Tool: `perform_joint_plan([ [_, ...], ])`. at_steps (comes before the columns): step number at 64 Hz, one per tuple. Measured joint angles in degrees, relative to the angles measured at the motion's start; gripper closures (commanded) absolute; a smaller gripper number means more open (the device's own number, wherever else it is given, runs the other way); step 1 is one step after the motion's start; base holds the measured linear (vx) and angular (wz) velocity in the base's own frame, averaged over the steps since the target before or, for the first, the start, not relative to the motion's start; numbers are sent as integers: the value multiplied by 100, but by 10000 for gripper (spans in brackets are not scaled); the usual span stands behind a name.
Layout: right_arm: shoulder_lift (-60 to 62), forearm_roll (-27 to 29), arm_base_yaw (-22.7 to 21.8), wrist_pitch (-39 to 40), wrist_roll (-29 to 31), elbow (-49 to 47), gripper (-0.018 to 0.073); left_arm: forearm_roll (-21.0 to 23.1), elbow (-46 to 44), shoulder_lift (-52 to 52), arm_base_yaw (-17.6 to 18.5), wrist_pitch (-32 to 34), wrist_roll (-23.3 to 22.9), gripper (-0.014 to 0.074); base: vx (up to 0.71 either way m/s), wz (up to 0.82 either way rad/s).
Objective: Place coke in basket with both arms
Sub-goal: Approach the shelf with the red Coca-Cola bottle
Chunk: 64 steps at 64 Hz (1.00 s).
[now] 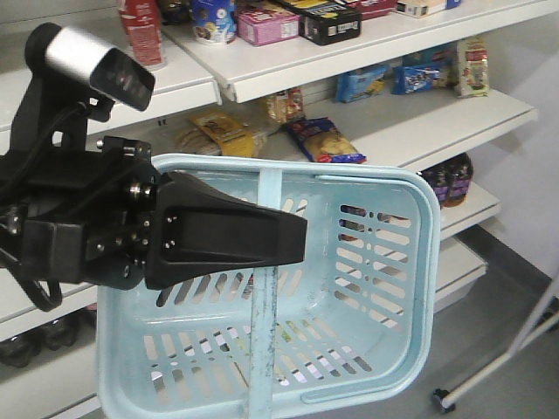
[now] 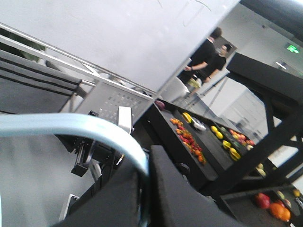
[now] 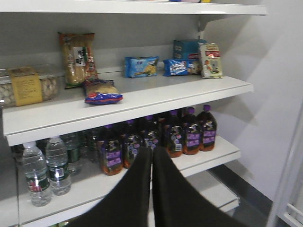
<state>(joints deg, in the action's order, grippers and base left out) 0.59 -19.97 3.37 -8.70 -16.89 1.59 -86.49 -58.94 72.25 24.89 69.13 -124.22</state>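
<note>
The coke (image 1: 141,30), a red can, stands on the top shelf at the far left, behind the arm's grey camera module. The light blue basket (image 1: 430,262) hangs tilted in front of the shelves and is empty. My left gripper (image 1: 297,237) is shut on the basket's flat handle (image 1: 265,332). In the left wrist view the handle (image 2: 71,124) runs between the closed jaws of the left gripper (image 2: 146,165). My right gripper (image 3: 152,150) is shut and empty, facing the lower shelf. The coke is out of its view.
Shelves hold snack packs (image 1: 325,140), boxes (image 1: 332,22) and dark purple-labelled bottles (image 3: 191,135). Water bottles (image 3: 57,165) stand at the lower left. A white wheeled pole (image 1: 489,371) lies at the floor right. Black fruit tables (image 2: 189,137) and people (image 2: 208,54) show behind.
</note>
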Motion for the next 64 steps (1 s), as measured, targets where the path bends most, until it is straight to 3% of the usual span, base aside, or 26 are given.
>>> perform_joint_plan([
  [64, 0, 0, 0, 0, 0, 0, 564, 0, 0, 0, 0, 0, 0, 603, 8, 40],
])
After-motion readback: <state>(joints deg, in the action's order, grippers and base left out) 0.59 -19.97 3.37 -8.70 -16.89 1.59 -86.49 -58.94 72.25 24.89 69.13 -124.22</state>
